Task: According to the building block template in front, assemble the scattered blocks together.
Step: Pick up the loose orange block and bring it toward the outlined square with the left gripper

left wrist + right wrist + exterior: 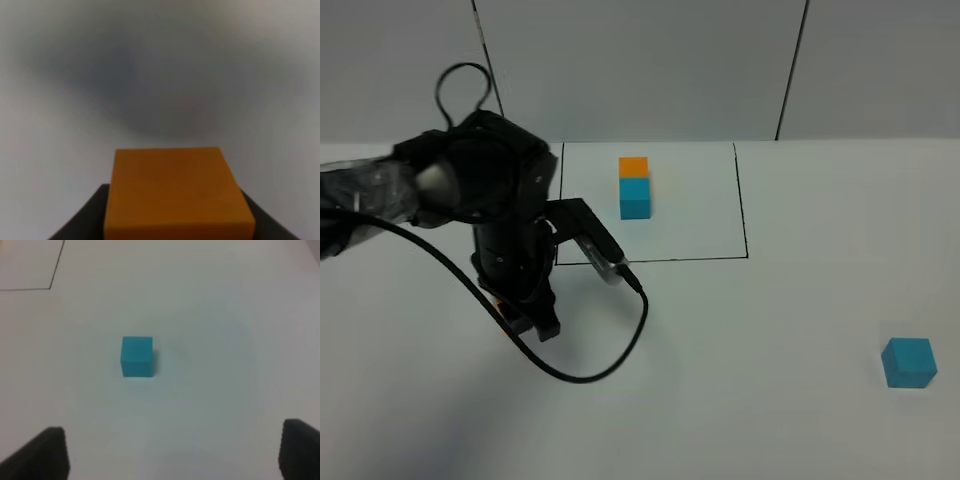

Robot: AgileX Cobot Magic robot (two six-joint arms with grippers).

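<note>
— What's on the white tabletop [770,420]?

— The biggest thing is my left arm [470,190], over at nine o'clock. Next comes the black-lined rectangle [741,200] at twelve o'clock. The building block template [635,187] sits inside it, orange joined to cyan.

— And your pincers?

— My left pincer [177,222] is clamped tight on the loose orange cube [175,195], low at eight o'clock. My right pincer [172,455] stands wide and holds nothing. The loose cyan cube [137,356] lies ahead of it, untouched. It sits alone at four o'clock, well apart from the template.
</note>
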